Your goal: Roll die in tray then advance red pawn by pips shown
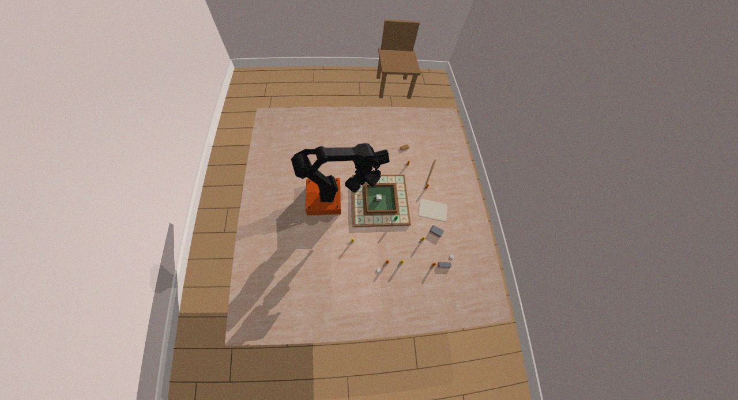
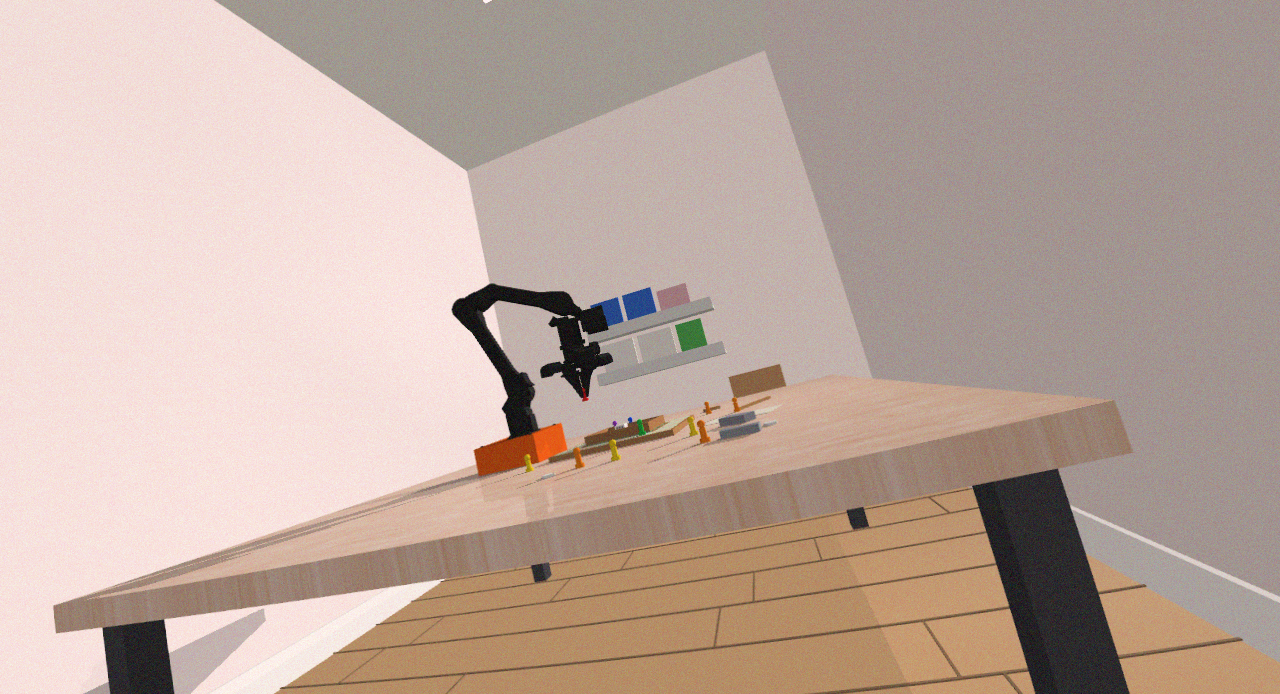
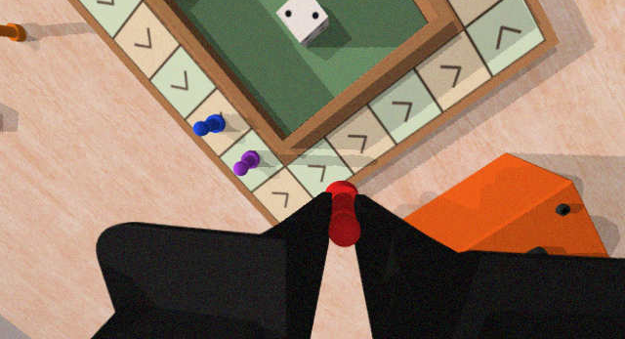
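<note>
crowding the board's [image 3: 312, 180] near corner in the wrist view, a purple pawn [image 3: 246, 162] and a blue pawn [image 3: 209, 125] stand on neighbouring squares of one arrow track, just beside the spot under the fingers. the robot's orange base [image 3: 503, 209] sits close on the other side of that corner. the fingers are pinching the red pawn [image 3: 343, 217] by its stem, its round head toward the camera and its foot pointing down over the corner squares.

the exterior view shows what the wrist view cannot: the gripper [image 2: 583, 393] hangs well above the board [image 2: 626, 432] with the red pawn [image 2: 584, 392] lifted off it. that view also shows loose yellow and orange pawns standing on the worktop [image 2: 805, 448] in front of the board, and two grey blocks [image 2: 738, 424] to the right of it. the top view places a green pawn [image 1: 394, 218] on the board's far track, away from the arm, and a sheet of paper [image 1: 432, 210], a pencil-like stick [image 1: 429, 173] and a small brown block [image 1: 404, 147] around the board; the red pawn is hidden under the arm there.

the green-lined tray [image 3: 229, 46] in the middle of the board holds the white die [image 3: 303, 15], resting flat near the tray's centre with two pips on top. it is the only thing seen in the tray.
</note>
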